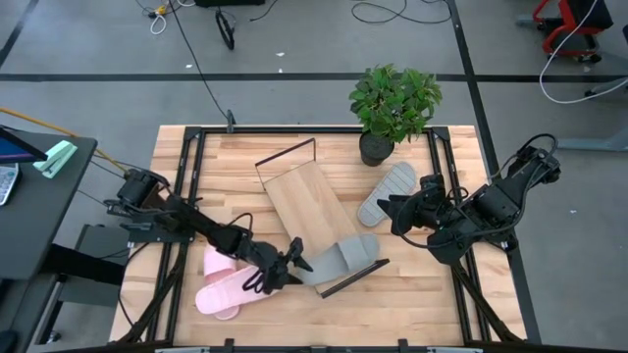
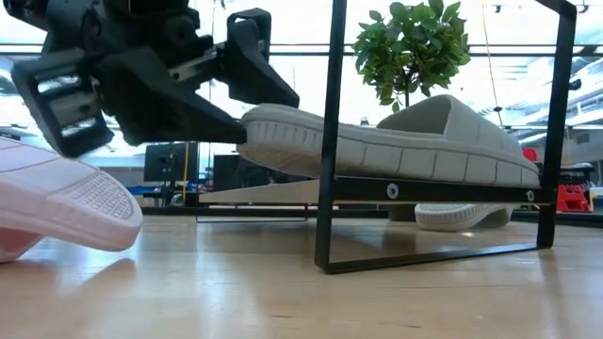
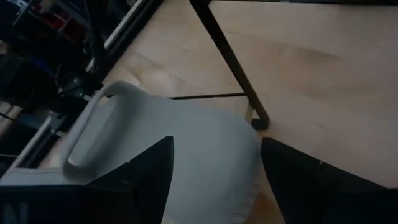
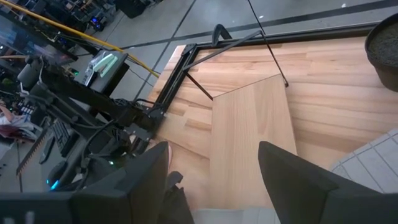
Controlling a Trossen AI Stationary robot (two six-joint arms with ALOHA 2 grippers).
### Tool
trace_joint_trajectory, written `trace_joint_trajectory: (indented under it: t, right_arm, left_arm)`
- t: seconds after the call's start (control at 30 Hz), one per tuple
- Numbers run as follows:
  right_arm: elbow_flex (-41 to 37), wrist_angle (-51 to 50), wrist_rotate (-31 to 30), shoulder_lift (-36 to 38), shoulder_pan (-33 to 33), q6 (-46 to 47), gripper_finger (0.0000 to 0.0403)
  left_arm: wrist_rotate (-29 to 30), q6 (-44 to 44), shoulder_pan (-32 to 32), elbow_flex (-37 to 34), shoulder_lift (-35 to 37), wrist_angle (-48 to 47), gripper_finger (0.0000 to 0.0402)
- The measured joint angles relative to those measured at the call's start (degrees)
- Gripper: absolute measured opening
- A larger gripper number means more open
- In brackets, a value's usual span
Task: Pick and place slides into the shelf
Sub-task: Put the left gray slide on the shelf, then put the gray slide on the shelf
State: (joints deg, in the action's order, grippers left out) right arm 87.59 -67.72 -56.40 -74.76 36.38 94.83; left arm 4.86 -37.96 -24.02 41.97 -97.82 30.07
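Wooden tabletop (image 1: pixel 177 157): soft grey slide sandal (image 1: pixel 339 257) lying on long light-wood shelf board (image 1: pixel 304 201), heel end between spread left gripper (image 1: pixel 292 261) fingers, long axis pointing away. Right gripper (image 1: pixel 400 213) spread, beside second grey slide (image 1: pixel 386 193).

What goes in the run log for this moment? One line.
left gripper: open at grey slide on shelf | right gripper: open, empty

- Shelf (image 1: pixel 299 201): light wood board, black wire frames.
- Two slides (image 1: pixel 228 284): light pink.
- Slide (image 1: pixel 343 257) on shelf end: grey, ribbed sole edge.
- Slide (image 1: pixel 387 192) by plant (image 1: pixel 394 100): grey.
- Plant: green leaves, dark pot.
- Arms: dark.
- Table (image 1: pixel 412 294): pale wood planks.
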Motion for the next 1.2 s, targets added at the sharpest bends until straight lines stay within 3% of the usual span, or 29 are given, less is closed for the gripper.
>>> trace_joint_trajectory:
  t: [0.43,0.7,0.83,0.97,1.2]
  right_arm:
    - [0.00,-1.21,0.81,0.00,0.00,0.47,0.0254]
    - [-0.02,-20.77,9.33,0.07,0.02,19.86,0.0254]
    - [-1.58,-21.62,11.50,2.19,0.02,23.08,0.0254]
    - [-7.80,-21.36,13.90,5.76,0.02,25.95,0.0254]
    - [-26.58,-11.66,17.37,17.05,-0.19,28.65,0.0254]
  left_arm:
    - [-2.05,4.74,-0.69,0.05,4.87,-11.02,0.0236]
    - [1.15,16.65,1.26,0.05,23.04,-16.51,0.0221]
    - [1.16,27.93,3.14,0.07,31.83,-18.08,0.0215]
    - [1.23,37.09,4.61,0.07,38.00,-17.91,0.0208]
    - [1.25,50.63,6.11,0.07,42.79,-17.37,0.0201]
